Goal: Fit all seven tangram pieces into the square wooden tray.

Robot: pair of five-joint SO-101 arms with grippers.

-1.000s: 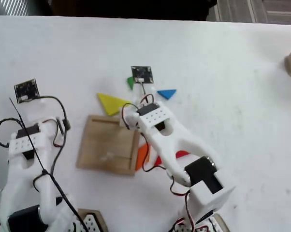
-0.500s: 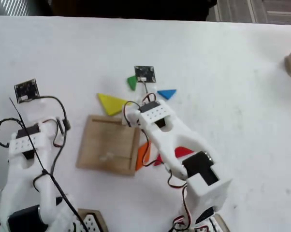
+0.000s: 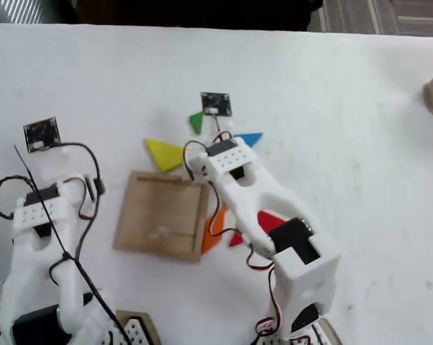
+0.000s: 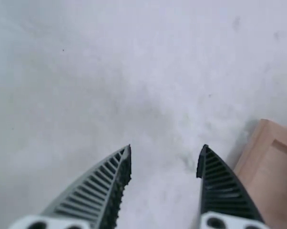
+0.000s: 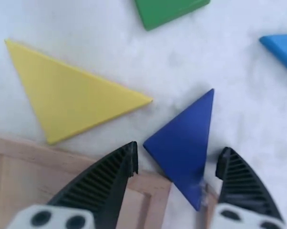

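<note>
At the tray's far corner, the right gripper hangs with its jaws spread wide on either side of the dark blue triangle, holding nothing. That straddle looks deliberate: one finger on each flank of the piece is what a pinch or a nudge toward the wood would need. The triangle lies flat on the table, and one side appears to meet the corner of the wooden tray, so it may slide rather than lift cleanly.

The tray itself holds no piece, so the task is at its very start. The loose pieces lie gathered round the tray's far and right sides, within this arm's reach, which may be why it works here. The yellow triangle lies just beyond the far rim, the green piece farther out, and the light blue triangle off to the side. The orange piece lies against the tray's right edge, with the red piece partly hidden under the right arm.

The left gripper is likewise parted and empty, poised over bare table just beside the tray's left edge. There it seems kept out of the way, or ready to steady the tray should a push shift it
</note>
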